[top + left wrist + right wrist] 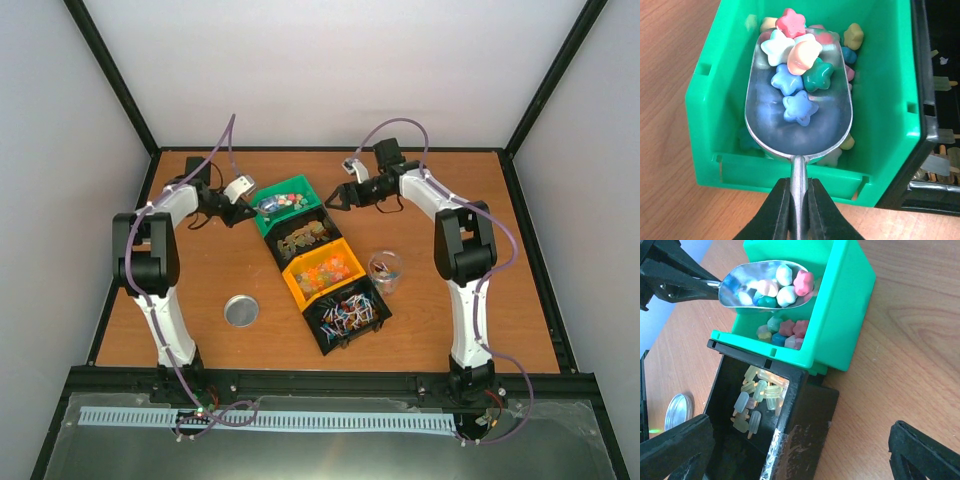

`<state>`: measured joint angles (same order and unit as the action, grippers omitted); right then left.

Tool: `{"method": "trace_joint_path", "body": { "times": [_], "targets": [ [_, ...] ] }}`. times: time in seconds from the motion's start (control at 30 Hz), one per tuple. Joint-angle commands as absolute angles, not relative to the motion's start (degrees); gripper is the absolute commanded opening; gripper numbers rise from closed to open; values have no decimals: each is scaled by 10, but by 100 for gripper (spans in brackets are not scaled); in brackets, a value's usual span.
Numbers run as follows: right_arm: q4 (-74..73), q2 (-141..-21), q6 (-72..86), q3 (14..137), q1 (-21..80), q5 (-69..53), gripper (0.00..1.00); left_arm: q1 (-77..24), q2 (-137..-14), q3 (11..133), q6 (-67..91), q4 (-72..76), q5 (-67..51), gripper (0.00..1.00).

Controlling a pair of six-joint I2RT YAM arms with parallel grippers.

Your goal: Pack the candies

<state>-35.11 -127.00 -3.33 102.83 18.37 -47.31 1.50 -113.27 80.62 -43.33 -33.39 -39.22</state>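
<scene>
1. left gripper [799,192] fingers, black, are pinched tight on the thin handle of a silver scoop [799,120], with no gap showing beside the handle.
2. scoop bowl hangs over the open top of the green bin [880,115]. it is loaded with star-shaped candies [799,65] in red, white, peach, teal and blue, heaped toward its front end.
3. more candies of the same kind lie on the floor of the green bin under the scoop.
4. four bins touch one another in a slanted row from the middle of the counter's far edge toward its near right corner.
5. green bin comes first, then a black bin [790,440] of pale yellowish stick sweets, an orange bin [322,270] of orange-yellow ones, and a last black bin [348,315] of red-blue-white ones.
6. right gripper [337,197] hovers just beside the green bin, on the side toward the counter's right edge. its jaws are spread wide and hold nothing.
7. clear jar [385,270] stands upright just beside the orange bin, toward the right edge, with a few coloured bits inside.
8. round silver lid [241,310] lies flat toward the near left corner, well apart from the bins.
</scene>
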Motion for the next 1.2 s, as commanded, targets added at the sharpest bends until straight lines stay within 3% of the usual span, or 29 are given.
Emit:
{"method": "trace_joint_path", "body": {
  "times": [0.0, 0.77, 1.17],
  "targets": [
    [-370, -1251, -52, 1052, 174, -477, 95, 25, -1104, 804, -462, -312, -434, 1],
    [-390, -1223, -93, 1038, 161, -468, 99, 31, -1037, 751, -397, -220, -491, 1],
    [-371, -1210, -84, 1019, 146, -465, 100, 20, -995, 807, -446, -333, -525, 1]
  ]
}}
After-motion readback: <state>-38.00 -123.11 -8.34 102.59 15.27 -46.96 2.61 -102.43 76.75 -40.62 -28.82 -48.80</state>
